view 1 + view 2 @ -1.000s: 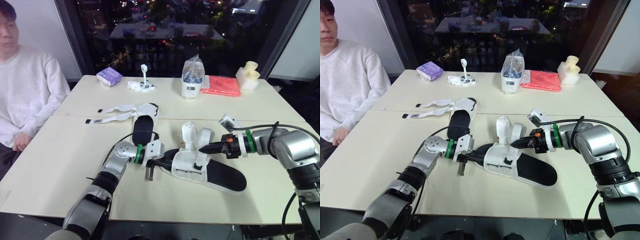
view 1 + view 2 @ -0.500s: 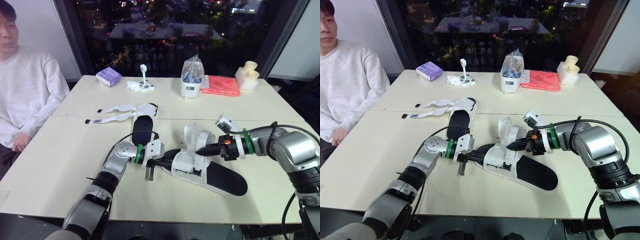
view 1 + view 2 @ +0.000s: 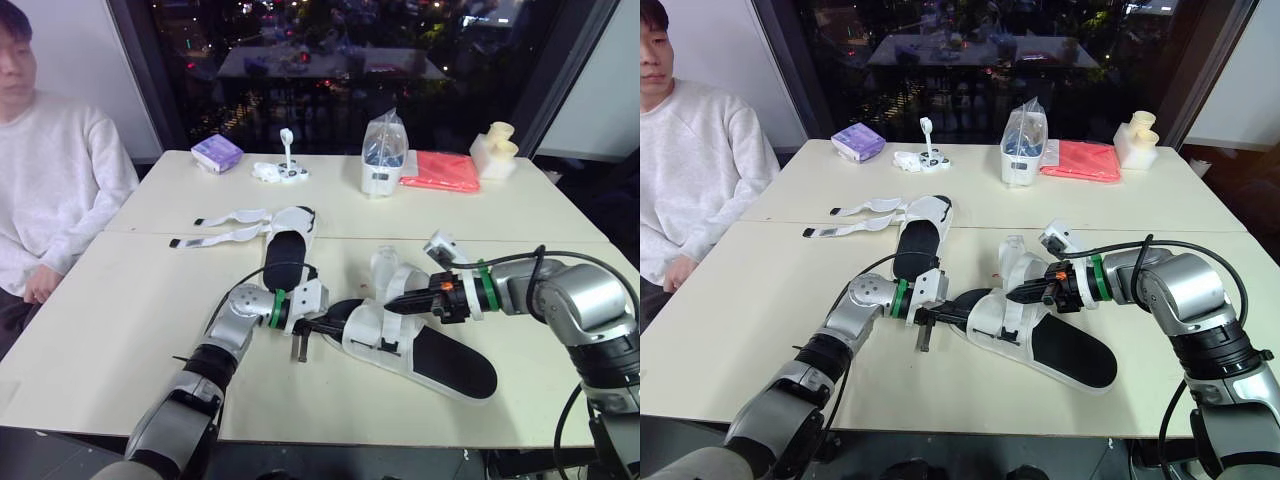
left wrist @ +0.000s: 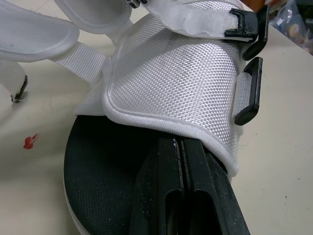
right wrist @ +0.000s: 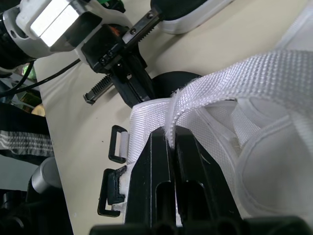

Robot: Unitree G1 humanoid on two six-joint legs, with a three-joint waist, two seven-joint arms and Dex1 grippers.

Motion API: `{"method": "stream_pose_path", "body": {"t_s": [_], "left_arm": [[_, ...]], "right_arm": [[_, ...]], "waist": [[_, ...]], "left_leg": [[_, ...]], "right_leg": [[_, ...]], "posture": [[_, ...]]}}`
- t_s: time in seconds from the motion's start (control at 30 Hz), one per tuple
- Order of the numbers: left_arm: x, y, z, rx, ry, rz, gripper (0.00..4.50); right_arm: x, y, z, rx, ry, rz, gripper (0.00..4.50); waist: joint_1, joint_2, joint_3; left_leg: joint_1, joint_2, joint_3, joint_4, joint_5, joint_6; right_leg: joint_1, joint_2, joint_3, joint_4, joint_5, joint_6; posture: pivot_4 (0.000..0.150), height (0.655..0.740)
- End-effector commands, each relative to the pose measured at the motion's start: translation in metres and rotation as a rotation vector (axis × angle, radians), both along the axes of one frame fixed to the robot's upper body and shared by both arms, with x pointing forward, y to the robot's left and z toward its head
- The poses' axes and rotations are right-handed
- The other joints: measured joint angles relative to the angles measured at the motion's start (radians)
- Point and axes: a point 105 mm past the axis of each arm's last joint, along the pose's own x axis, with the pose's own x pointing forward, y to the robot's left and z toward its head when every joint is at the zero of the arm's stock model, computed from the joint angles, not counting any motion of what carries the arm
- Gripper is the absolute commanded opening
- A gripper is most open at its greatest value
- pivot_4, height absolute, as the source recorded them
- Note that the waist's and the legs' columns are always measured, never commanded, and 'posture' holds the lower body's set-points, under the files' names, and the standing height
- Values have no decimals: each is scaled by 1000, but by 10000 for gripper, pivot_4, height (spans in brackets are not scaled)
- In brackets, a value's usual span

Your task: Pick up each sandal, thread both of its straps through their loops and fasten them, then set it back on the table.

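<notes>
Strap [image 5: 230,78] pull progressing: right gripper [image 3: 389,307], jaws clamped on it, has drawn it leftward toward the loops [image 4: 248,92], while left gripper [image 3: 334,325], jaws closed, seemingly pins the sandal [image 3: 445,358] on the bench [image 3: 110,300].

"What's the left gripper [image 4: 182,143] got hold of?"

"The sandal [image 4: 166,73]. Its two black fingers [image 4: 159,196] are pressed tight together. The tips are tucked under the piped hem of the white woven upper, and the fingers lie across the black footbed [image 4: 100,171]."

"And those black bits past the flap?"

"Plastic loops. One loop [image 4: 248,90] hangs from a short white webbing tab. The second loop [image 4: 247,30] sits at the end of a fuzzy white strip along the flap's edge."

"Anything lying on the table [image 4: 283,147]?"

"A padded white strap [image 4: 34,41], joined to the upper by a webbing band [image 4: 83,61]. There's also a small red scrap [image 4: 30,141] near the sole's rim, not touching it."
</notes>
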Motion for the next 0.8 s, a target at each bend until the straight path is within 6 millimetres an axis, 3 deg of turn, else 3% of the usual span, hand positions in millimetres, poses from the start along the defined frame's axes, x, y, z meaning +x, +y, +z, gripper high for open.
{"method": "stream_pose_path", "body": {"t_s": [0.03, 0.4, 0.8], "left_arm": [[-7, -4, -8, 26, 15, -26, 0], [-8, -6, -8, 26, 14, -35, 0], [-7, -5, -8, 27, 13, -31, 0]], "right_arm": [[-4, 3, 7, 18, -25, 18, 549], [-8, -6, 11, 13, -26, -3, 549], [-15, -4, 14, 40, -18, 16, 549]], "waist": [[0, 0, 0], [1, 0, 0], [1, 0, 0]], "left_leg": [[0, 0, 0, 0, 0, 0], [0, 0, 0, 0, 0, 0], [0, 0, 0, 0, 0, 0]], "right_leg": [[0, 0, 0, 0, 0, 0], [0, 0, 0, 0, 0, 0], [0, 0, 0, 0, 0, 0]], "posture": [[1500, 7400], [1500, 7400], [1500, 7400]]}}
